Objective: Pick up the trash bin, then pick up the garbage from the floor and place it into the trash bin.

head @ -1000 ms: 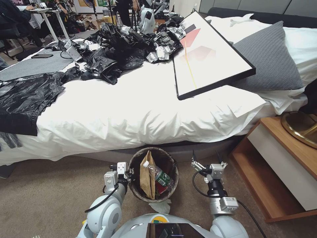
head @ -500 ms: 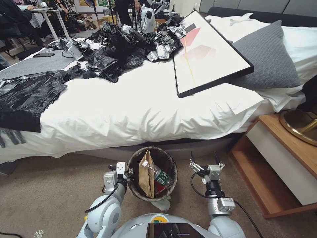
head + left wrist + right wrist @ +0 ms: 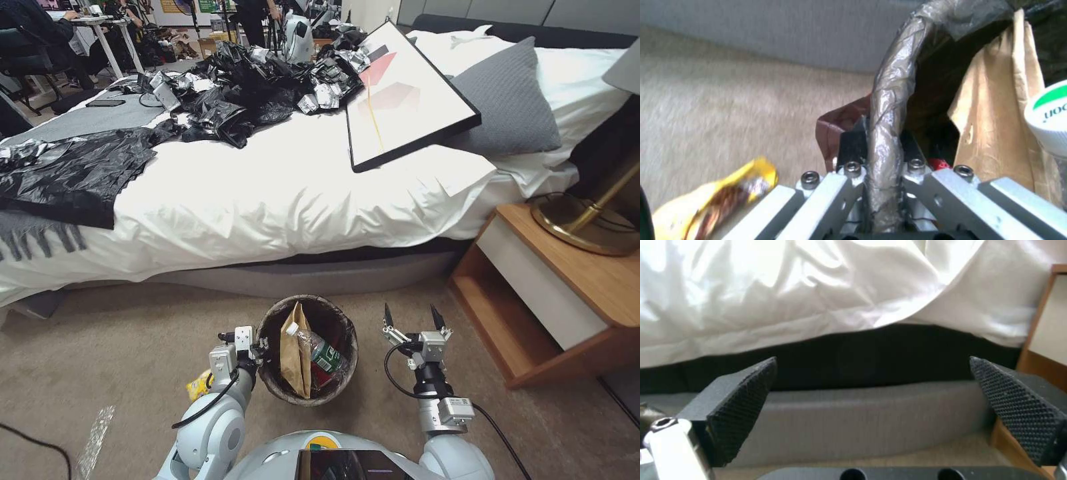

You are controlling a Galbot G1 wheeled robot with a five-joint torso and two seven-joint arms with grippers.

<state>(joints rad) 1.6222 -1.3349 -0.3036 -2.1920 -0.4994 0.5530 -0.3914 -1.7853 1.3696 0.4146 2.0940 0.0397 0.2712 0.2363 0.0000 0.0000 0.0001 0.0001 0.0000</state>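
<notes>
The trash bin (image 3: 332,313) hangs just above the carpet in front of me, its see-through liner folded over the rim (image 3: 889,100). My left gripper (image 3: 261,347) (image 3: 882,141) is shut on that rim at the bin's left side. A tan paper bag (image 3: 295,357) (image 3: 996,116), a clear bottle (image 3: 319,352) and something red stand inside the bin. One piece of garbage, a yellow snack wrapper (image 3: 198,385) (image 3: 706,203), lies on the floor left of the bin, beside my left arm. My right gripper (image 3: 410,319) (image 3: 880,403) hovers open and empty to the right of the bin.
A bed (image 3: 300,200) with white sheets runs across ahead, carrying black plastic bags (image 3: 247,100), a framed picture (image 3: 400,100) and a grey pillow (image 3: 507,100). A wooden nightstand (image 3: 553,300) with a brass lamp base (image 3: 580,220) stands at the right. Bare carpet (image 3: 133,347) lies to the left.
The whole head view has shifted: the bed sits farther off and more floor shows. The yellow wrapper has come into view. Both arms and the bin keep their places relative to me.
</notes>
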